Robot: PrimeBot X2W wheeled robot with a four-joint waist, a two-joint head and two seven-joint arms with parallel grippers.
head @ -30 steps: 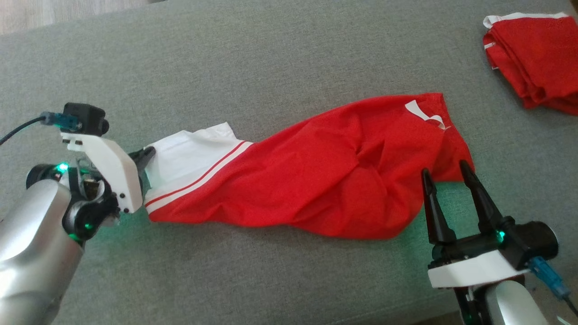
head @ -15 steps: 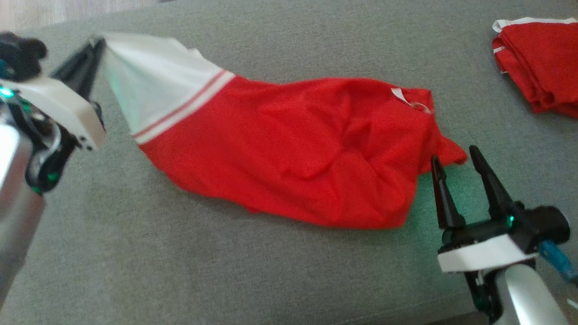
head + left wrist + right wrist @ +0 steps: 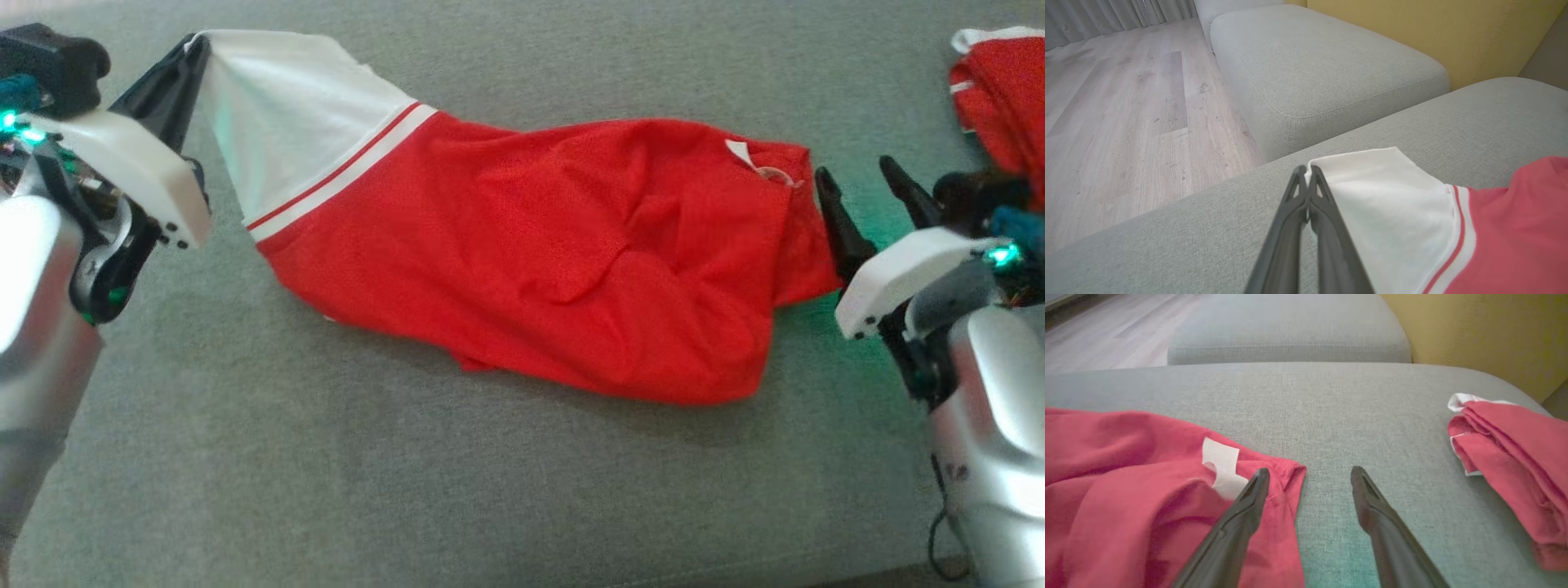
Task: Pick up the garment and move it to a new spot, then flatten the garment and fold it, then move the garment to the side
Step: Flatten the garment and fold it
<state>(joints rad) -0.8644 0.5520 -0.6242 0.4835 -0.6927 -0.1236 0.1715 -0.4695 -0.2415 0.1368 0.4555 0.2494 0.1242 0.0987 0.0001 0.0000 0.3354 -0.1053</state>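
Garment [image 3: 522, 253]: red mesh with a white striped end, rumpled on the sofa seat [image 3: 408, 490], well apart from the folded red pile [image 3: 1000, 98]. Left claw [image 3: 1306, 169] is pinched shut on the white hem at the end farthest from the pile, lifting it off the seat. Right claw [image 3: 1309, 470] gapes, holding nothing, between pile and garment, one tip over the labelled corner. I judge the cloth light, limp and slippery. Best hold: a deep pinch on hemmed corners.

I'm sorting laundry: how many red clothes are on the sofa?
2. One garment lies stretched across the middle, white end pinched by the left gripper; a folded pile sits far right, maybe hiding more.
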